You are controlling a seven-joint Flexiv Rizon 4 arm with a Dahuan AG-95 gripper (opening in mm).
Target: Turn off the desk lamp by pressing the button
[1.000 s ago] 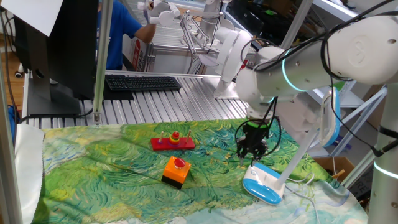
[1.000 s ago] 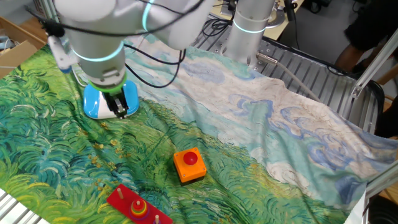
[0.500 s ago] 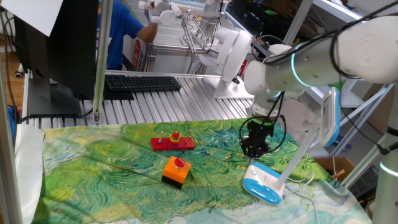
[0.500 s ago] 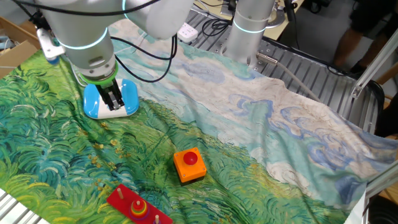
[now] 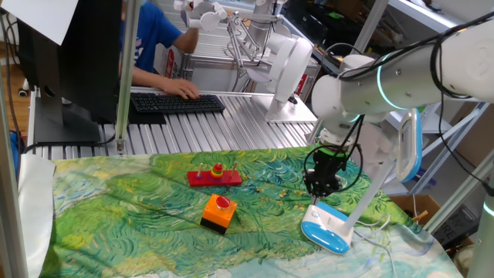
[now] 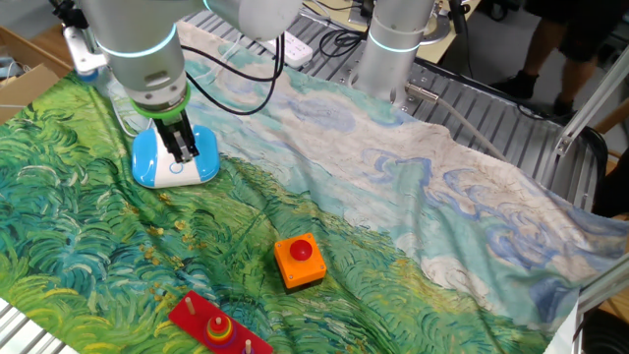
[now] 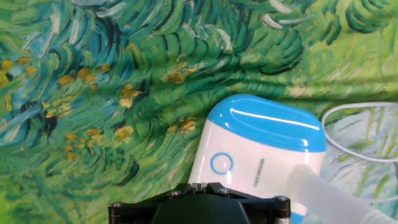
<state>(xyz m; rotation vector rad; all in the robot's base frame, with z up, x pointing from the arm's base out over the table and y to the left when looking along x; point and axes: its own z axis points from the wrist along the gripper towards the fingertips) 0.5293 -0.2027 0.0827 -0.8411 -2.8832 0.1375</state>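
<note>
The desk lamp [image 7: 261, 155] sits lower right; its button [image 7: 221, 163] is tiny, so the end effector [image 6: 181, 147], grip state unclear, could land off-ring or hit the stem.

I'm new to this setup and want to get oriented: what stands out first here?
The green and blue swirl-painted cloth covering the table stands out first. Near its edge, the arm's black tool hangs over the flat white, blue-rimmed oval base of the desk lamp. Toward the cloth's middle sits an orange box with a red round button.
</note>
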